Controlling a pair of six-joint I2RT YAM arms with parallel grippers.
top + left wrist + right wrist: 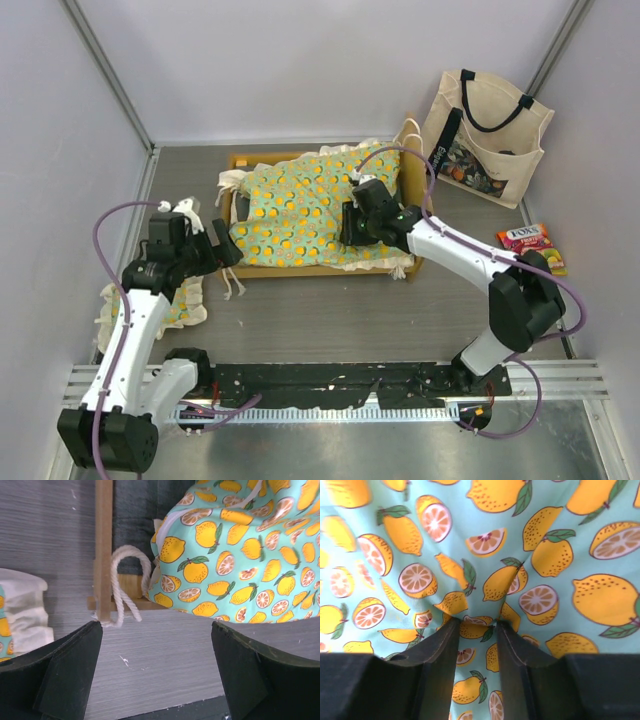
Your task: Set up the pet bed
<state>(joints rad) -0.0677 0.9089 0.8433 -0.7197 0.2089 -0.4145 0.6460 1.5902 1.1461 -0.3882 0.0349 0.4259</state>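
Note:
The light-wood bed frame stands mid-table with its curved headboard at the right. The green orange-print mattress cushion lies rumpled in it, its ruffle spilling over the edges. My right gripper presses down on the cushion's right half and is opening around a fold of its fabric. My left gripper is open and empty just off the frame's near left corner. A cream tie cord loops over that corner beside the cushion's edge.
The small matching ruffled pillow lies on the table under my left arm and shows at the left of the left wrist view. A cream tote bag leans at the back right. A candy packet lies at the right.

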